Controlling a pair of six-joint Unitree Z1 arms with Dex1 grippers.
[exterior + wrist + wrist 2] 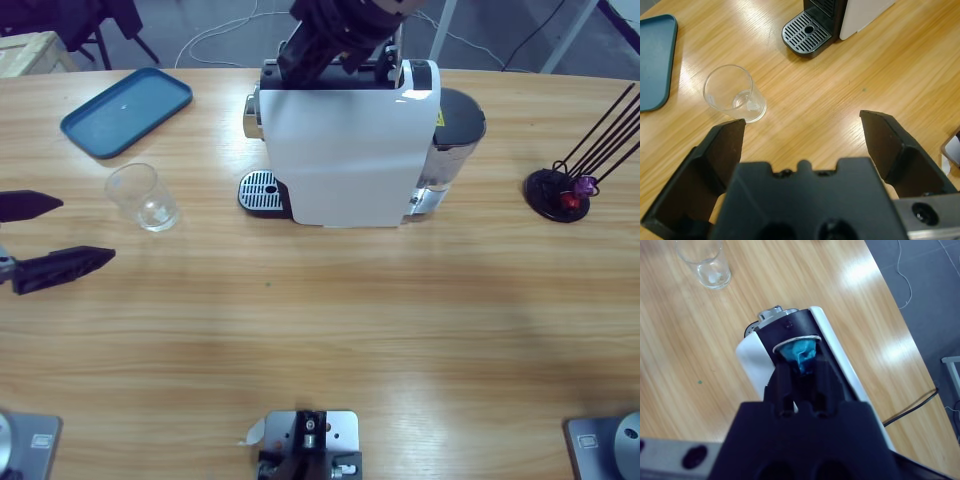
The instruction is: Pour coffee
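Observation:
A white coffee machine (340,150) stands at the table's back middle, its black drip grid (262,190) at its left. An empty clear glass (143,197) stands on the wood left of the grid. My right gripper (802,365) is over the machine's top, shut on a blue capsule (801,352) at the black slot. In the high view this arm (335,35) comes down from the top edge. My left gripper (85,230) hovers open at the table's left edge. In the left wrist view the glass (735,95) lies just beyond the left jaw of the left gripper (802,122).
A blue tray (125,110) lies at the back left. A black wire stand (560,192) with a red and a purple capsule sits at the far right. The machine's grey water tank (455,135) is on its right side. Bare wood spans the front.

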